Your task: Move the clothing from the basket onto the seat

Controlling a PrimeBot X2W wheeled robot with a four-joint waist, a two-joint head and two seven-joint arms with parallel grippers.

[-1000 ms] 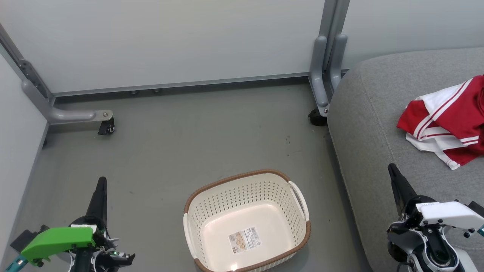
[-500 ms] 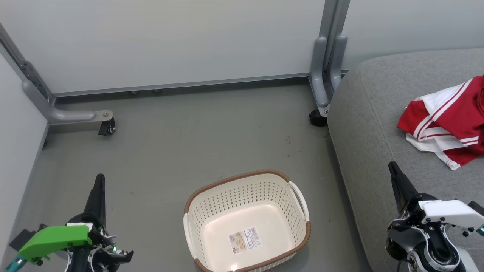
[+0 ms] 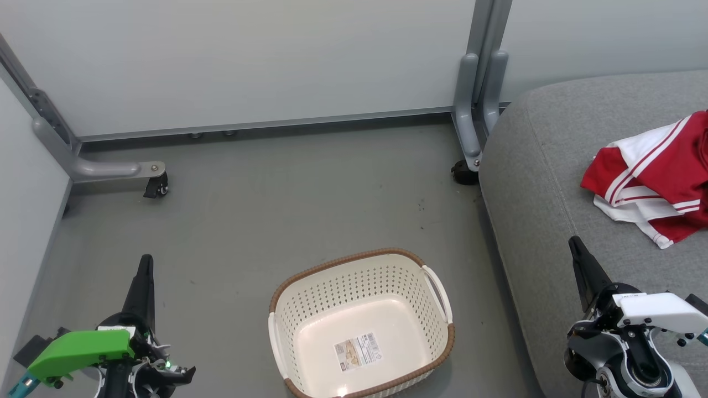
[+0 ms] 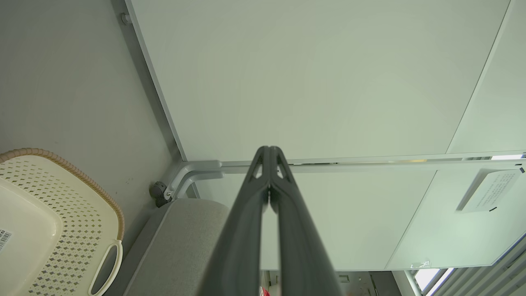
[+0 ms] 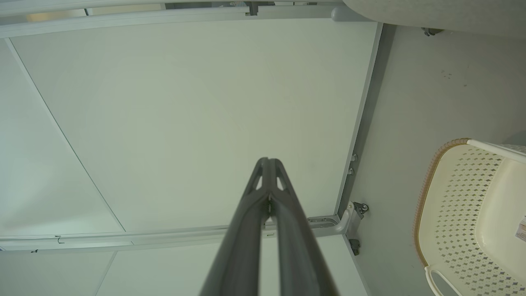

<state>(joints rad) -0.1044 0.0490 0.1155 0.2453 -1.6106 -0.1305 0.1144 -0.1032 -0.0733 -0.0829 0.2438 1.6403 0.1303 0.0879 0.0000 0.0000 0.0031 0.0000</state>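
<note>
The cream-white basket (image 3: 437, 287) with its brown rim stands on the grey floor, nothing in it but a label sticker. The red clothing (image 3: 658, 177) with white stripes lies crumpled on the light grey seat (image 3: 542, 182) at the right, partly cut off by the frame edge. My left gripper (image 3: 146, 261) is shut and holds nothing, at the lower left, well left of the basket. My right gripper (image 3: 575, 241) is shut on nothing, hovering over the seat's front edge, below the clothing. Both wrist views show the fingertips pressed together (image 4: 268, 149) (image 5: 268, 160).
Pale partition panels on grey wheeled frames close off the back and left; one caster (image 3: 156, 187) stands at the left, another (image 3: 463, 172) by the seat's corner. Open grey floor (image 3: 287, 204) lies between the panels and the basket.
The left gripper has stayed in place at the lower left of the head view. The right gripper, basket and clothing stay put.
</note>
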